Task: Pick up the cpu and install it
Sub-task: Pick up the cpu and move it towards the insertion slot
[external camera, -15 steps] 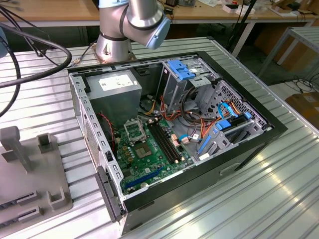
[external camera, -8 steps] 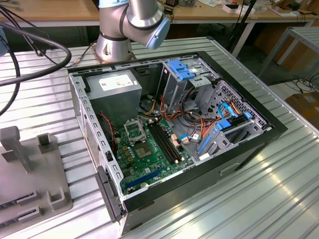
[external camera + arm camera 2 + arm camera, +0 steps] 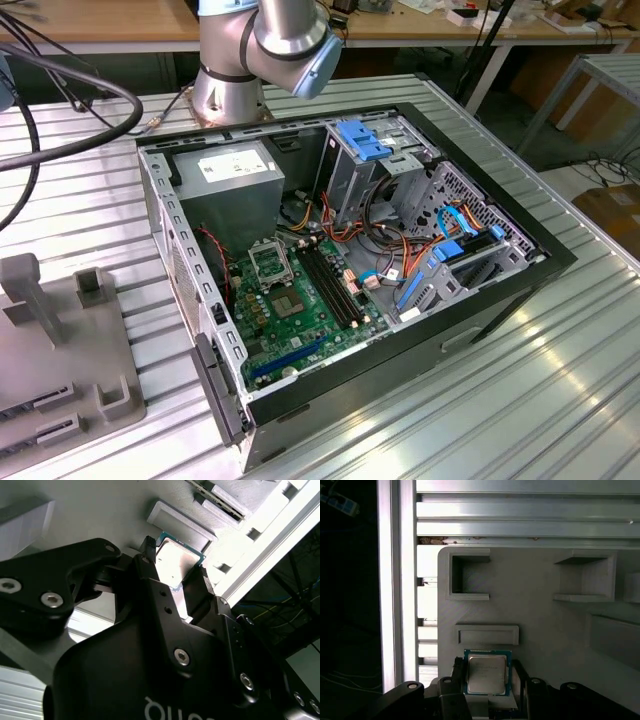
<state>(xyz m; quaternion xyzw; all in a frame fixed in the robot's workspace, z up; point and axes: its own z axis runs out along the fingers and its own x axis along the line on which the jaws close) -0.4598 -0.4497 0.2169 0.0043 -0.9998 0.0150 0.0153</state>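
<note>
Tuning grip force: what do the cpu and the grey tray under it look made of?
The cpu: satin silver-grey metal lid catching light, green laminate rim. The grey tray: matte, uniform pale grey with crisp pockets, probably plastic, possibly printed; cannot confirm.

Silver-grey metal cpu (image 3: 486,675) face, tray (image 3: 540,630) seemingly matt plastic.

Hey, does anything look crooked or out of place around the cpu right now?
Nothing stands out. The cpu lies flat on the grey tray, square to the gripper around it.
</note>
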